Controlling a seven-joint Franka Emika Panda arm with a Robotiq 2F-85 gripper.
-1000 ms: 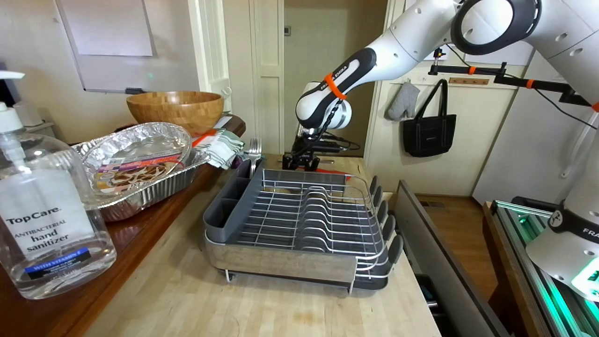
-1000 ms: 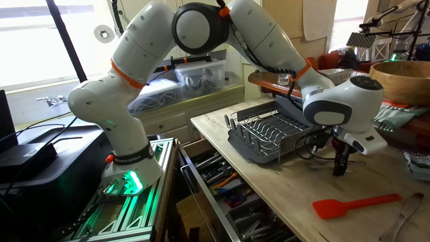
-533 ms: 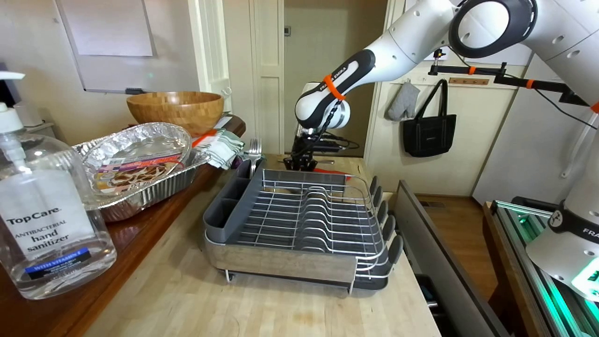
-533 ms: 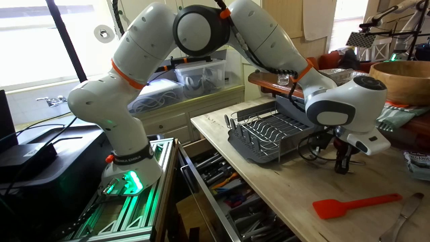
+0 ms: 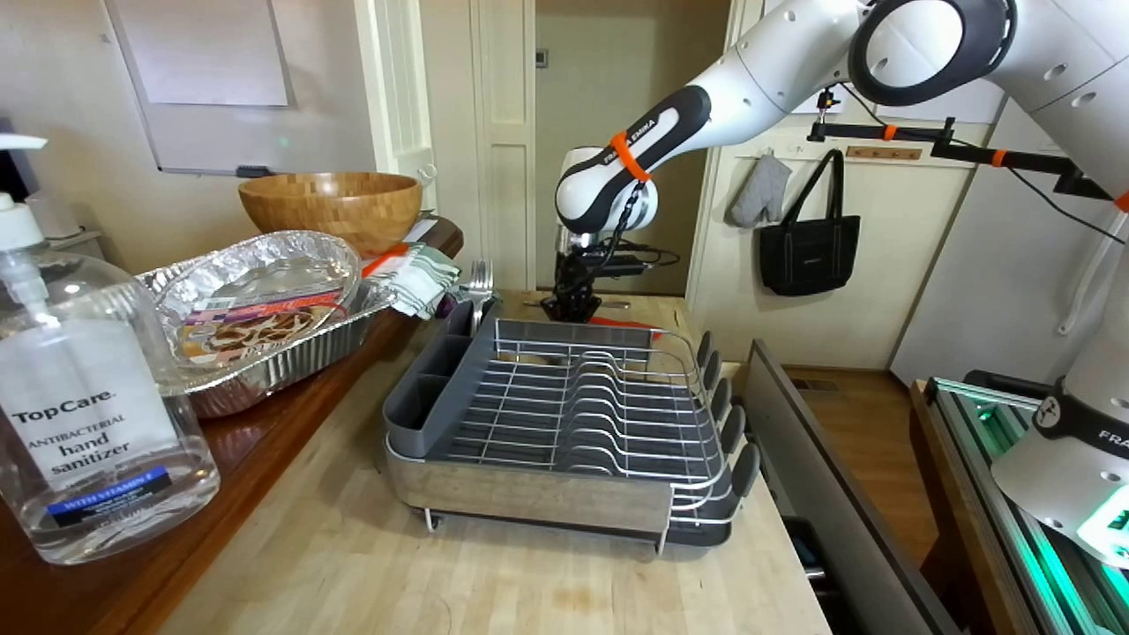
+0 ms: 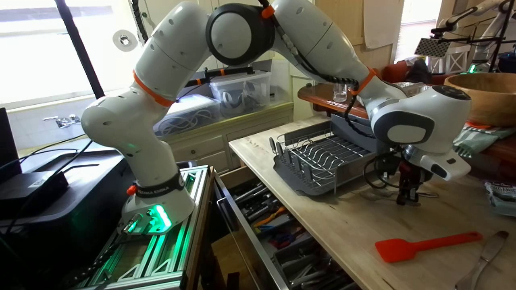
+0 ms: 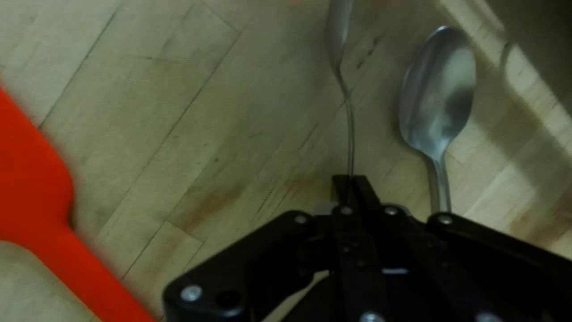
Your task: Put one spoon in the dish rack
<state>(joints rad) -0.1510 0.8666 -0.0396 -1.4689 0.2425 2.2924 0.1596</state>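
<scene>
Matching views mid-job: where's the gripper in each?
In an exterior view: gripper at centre, just past the far end of the rack.
In an exterior view: gripper right of centre, right of the rack.
In the wrist view: gripper low, right of centre, shut on a spoon.
Shared landmark: red spatula, in all three.

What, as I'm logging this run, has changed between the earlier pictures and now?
The hand, open a second ago, has closed on the handle of a spoon. Whether the whole spoon has left the table, I can't tell. The dish rack, red spatula and knife stayed where they were.
</scene>
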